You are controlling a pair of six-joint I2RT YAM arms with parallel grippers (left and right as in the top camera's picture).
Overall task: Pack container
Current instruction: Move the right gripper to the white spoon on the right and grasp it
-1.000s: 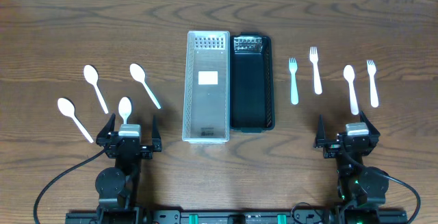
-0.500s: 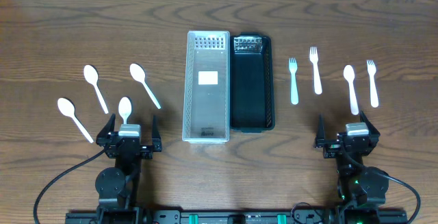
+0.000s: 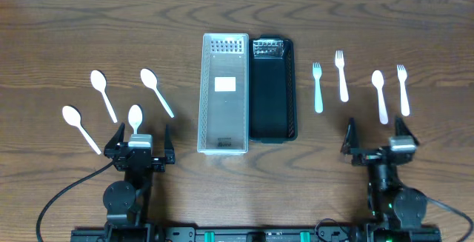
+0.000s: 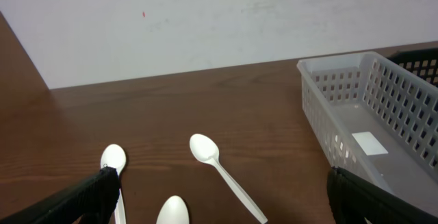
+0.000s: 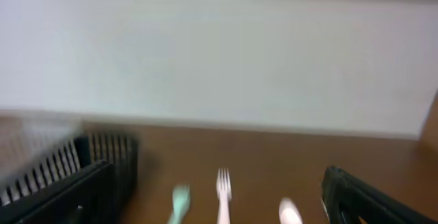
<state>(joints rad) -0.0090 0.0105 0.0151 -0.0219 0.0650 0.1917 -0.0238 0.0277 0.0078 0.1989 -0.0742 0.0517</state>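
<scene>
A clear white basket (image 3: 224, 94) and a black basket (image 3: 272, 90) stand side by side at mid-table. Three white spoons lie on the left (image 3: 103, 94) (image 3: 155, 90) (image 3: 80, 128), with a fourth (image 3: 135, 116) just ahead of my left gripper (image 3: 141, 140), which is open and empty. On the right lie two white forks (image 3: 318, 86) (image 3: 341, 75) (image 3: 403, 88), a pale blue fork and a white spoon (image 3: 380, 95). My right gripper (image 3: 378, 140) is open and empty, on the near side of them. The left wrist view shows spoons (image 4: 222, 172) and the clear basket (image 4: 373, 114). The right wrist view is blurred, showing forks (image 5: 223, 193) and the black basket (image 5: 75, 166).
A white label (image 3: 225, 83) lies on the clear basket's floor. A white wall (image 4: 205, 18) rises behind the table's far edge. Brown wood table (image 3: 74, 35) spreads all around the cutlery.
The right arm has shifted: its wrist moved a little right and its view is motion-blurred. The left arm and all cutlery are unchanged.
</scene>
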